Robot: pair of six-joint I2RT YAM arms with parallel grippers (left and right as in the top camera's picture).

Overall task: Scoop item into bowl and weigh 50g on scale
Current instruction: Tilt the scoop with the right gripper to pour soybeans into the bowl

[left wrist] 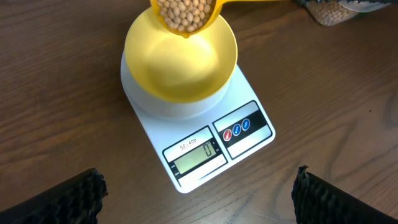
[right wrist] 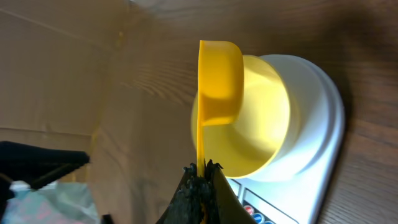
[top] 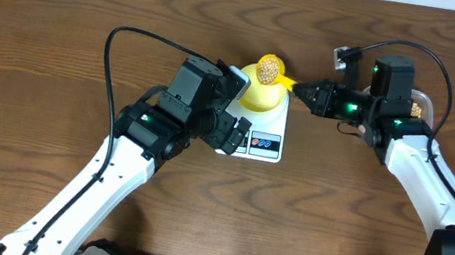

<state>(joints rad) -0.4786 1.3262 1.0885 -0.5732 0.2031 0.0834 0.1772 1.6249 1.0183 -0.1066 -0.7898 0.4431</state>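
We count one white scale (top: 274, 127) on the tabletop (top: 64, 13), carrying one pale yellow bowl (left wrist: 205, 74) on its platform, with three buttons (left wrist: 236, 129), one red and two blue, beside a display (left wrist: 194, 155) that reads 0. One yellow scoop (right wrist: 219, 81), heaped with too many tan beans (left wrist: 183, 14) to count, hangs over the bowl's far rim, its thin handle pinched in the closed right gripper (right wrist: 202, 171). The left gripper (left wrist: 198, 186) stands at its widest and holds nothing, its two fingers (left wrist: 68, 199) well apart on the near side of the scale, and one clear tub (left wrist: 336, 9) with more beans shows at the edge of the left wrist view.
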